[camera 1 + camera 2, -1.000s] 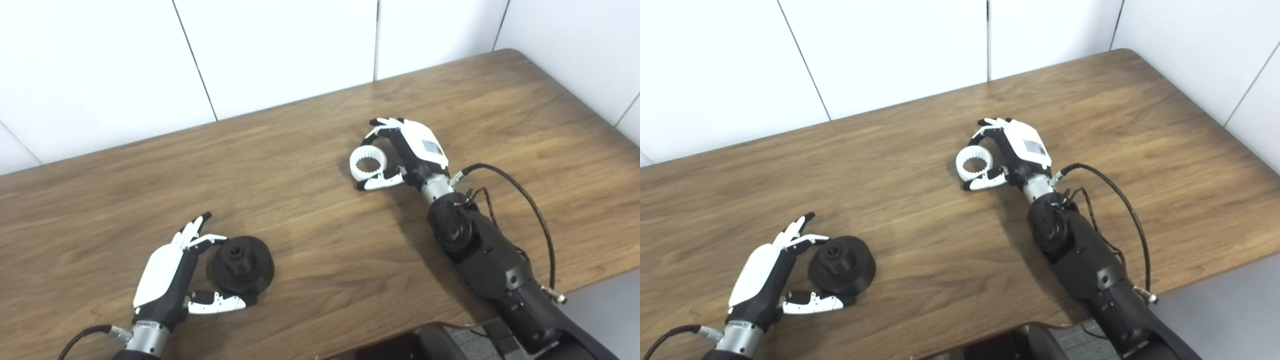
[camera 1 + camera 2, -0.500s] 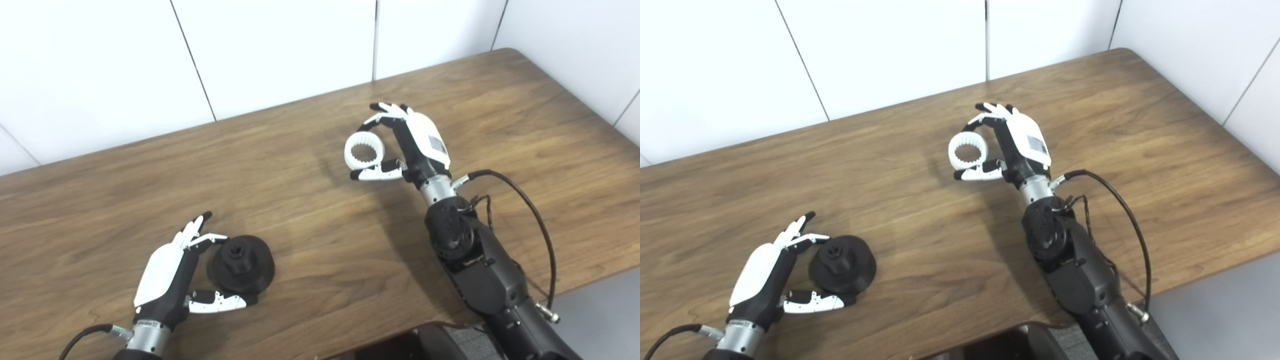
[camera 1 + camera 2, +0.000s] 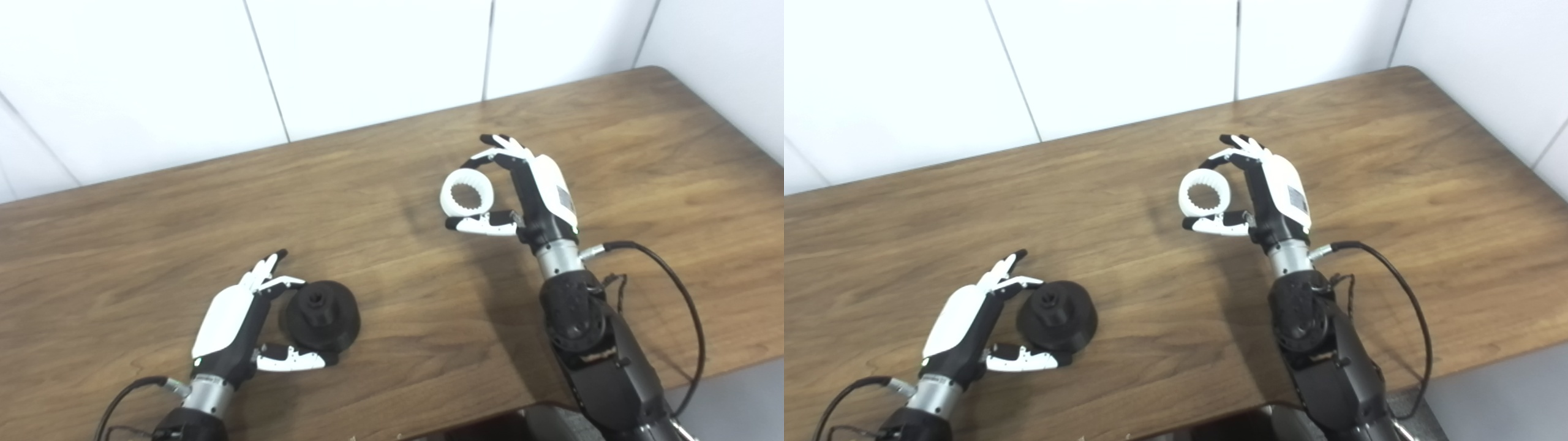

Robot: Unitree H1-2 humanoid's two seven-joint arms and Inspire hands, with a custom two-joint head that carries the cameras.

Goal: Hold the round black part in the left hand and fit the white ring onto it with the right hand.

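The round black part (image 3: 322, 316) sits on the wooden worktop (image 3: 380, 288) near its front edge, on the left side, with its wide skirt down and a small raised hub with a socket facing up.

Largest of all, the worktop fills most of both views, and white wall panels (image 3: 367, 61) rise behind its far edge.

The right arm (image 3: 588, 343) is a dark, bulky limb coming in from the bottom right, with a black cable (image 3: 680, 306) looping beside its wrist.

The right hand (image 3: 527, 190) is raised above the middle of the worktop and closed on the white ring (image 3: 467, 195), the thumb under the ring's near rim and the fingers curled over its far rim. The ring is clear of the wood and casts a shadow to its left; its toothed inner face shows.

The left hand (image 3: 245, 324) lies low beside the black part, fingers spread and only half curled. Its thumb reaches along the part's near edge and one fingertip touches the far-left edge; whether it really grips the part I cannot tell.

The ring and the black part are well apart.
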